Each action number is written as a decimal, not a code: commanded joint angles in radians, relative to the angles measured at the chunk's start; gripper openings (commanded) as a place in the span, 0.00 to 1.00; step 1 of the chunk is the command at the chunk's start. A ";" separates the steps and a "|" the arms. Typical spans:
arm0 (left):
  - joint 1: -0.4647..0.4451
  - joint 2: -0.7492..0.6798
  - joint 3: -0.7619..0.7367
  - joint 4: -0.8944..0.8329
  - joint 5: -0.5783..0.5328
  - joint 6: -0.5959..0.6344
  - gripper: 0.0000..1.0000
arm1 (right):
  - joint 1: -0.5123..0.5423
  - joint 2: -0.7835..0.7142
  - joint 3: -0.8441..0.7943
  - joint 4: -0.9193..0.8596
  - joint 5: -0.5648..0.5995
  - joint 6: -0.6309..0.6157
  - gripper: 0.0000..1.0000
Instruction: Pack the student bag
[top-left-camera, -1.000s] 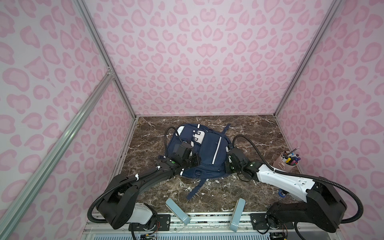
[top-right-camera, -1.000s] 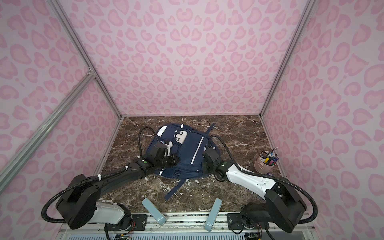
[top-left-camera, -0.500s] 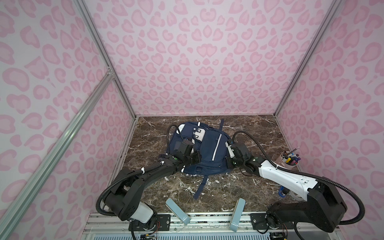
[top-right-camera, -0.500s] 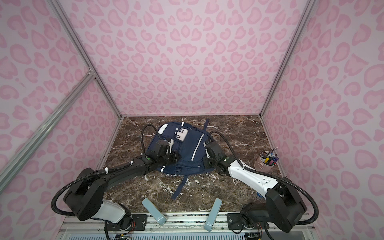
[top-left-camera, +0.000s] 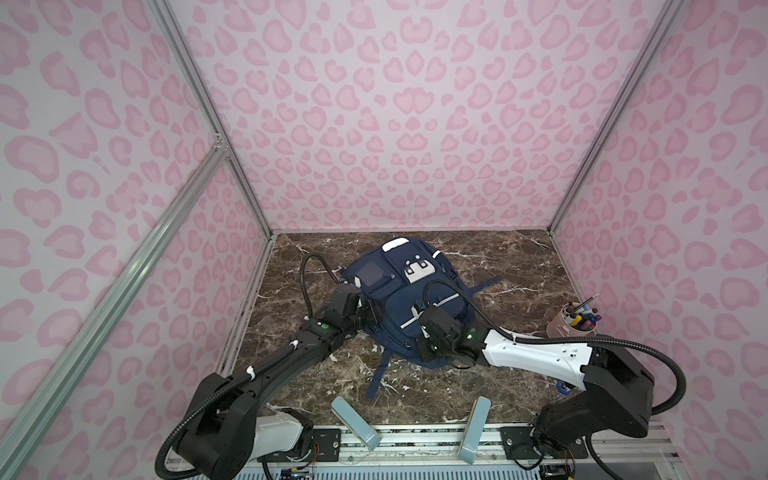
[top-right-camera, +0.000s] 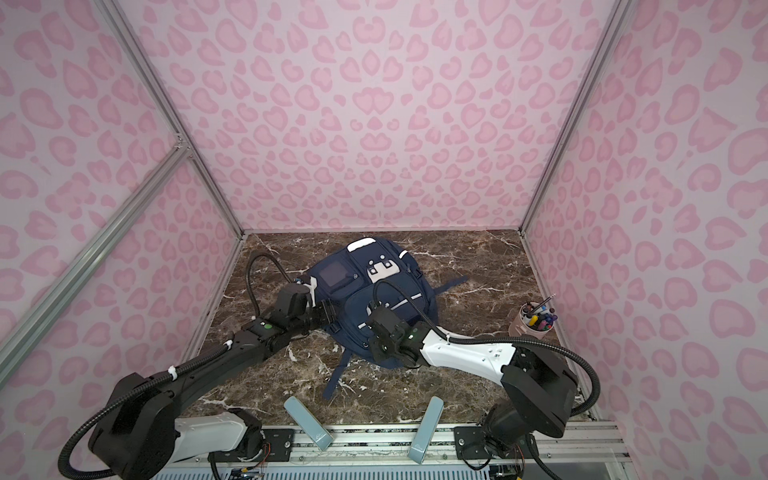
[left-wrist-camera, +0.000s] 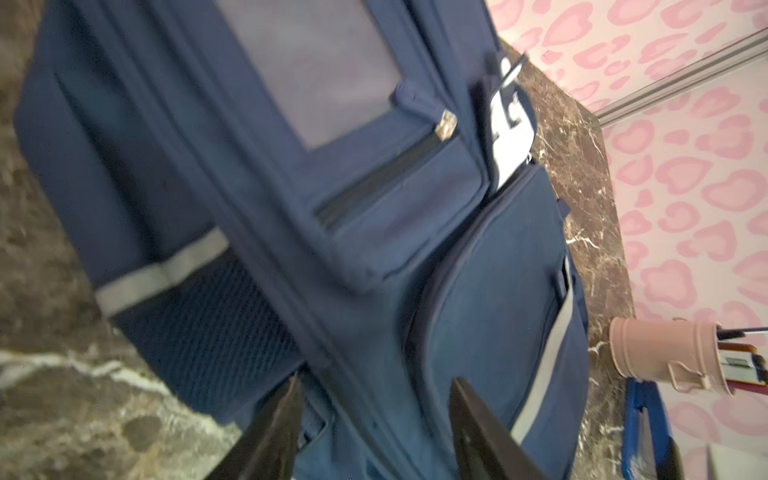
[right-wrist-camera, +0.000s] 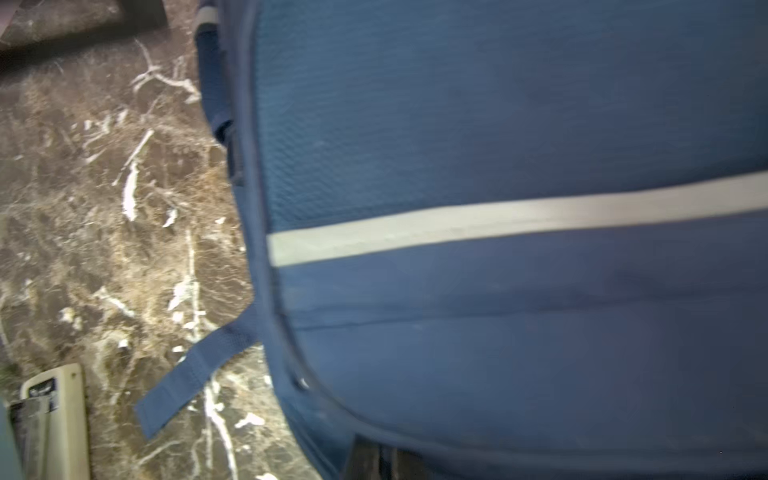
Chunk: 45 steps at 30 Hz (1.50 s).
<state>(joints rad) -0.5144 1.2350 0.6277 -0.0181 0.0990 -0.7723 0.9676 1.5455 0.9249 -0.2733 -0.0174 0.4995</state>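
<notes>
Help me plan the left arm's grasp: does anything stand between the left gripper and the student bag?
Nothing visible does. The left gripper stands open right at the student bag, with navy fabric showing between its fingers. The pink pen cup stands well apart, by the right wall.

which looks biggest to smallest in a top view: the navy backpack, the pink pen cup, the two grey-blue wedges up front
1. student bag, clearly largest.
2. Unranked: pen cup, left wedge and right wedge look about alike; the wedges sit nearer the camera.
</notes>
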 joint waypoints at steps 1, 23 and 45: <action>-0.054 -0.028 -0.083 0.198 0.091 -0.136 0.66 | 0.021 0.026 0.013 0.069 -0.009 0.018 0.00; -0.216 0.116 -0.034 0.305 -0.065 -0.207 0.03 | -0.096 -0.141 -0.128 -0.043 0.067 -0.032 0.00; 0.032 -0.039 -0.035 0.016 -0.016 -0.001 0.03 | -0.395 -0.193 -0.154 -0.172 0.090 -0.113 0.00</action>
<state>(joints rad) -0.5220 1.2037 0.5606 0.0711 0.2306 -0.8528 0.5426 1.3796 0.7902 -0.3046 -0.0521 0.3698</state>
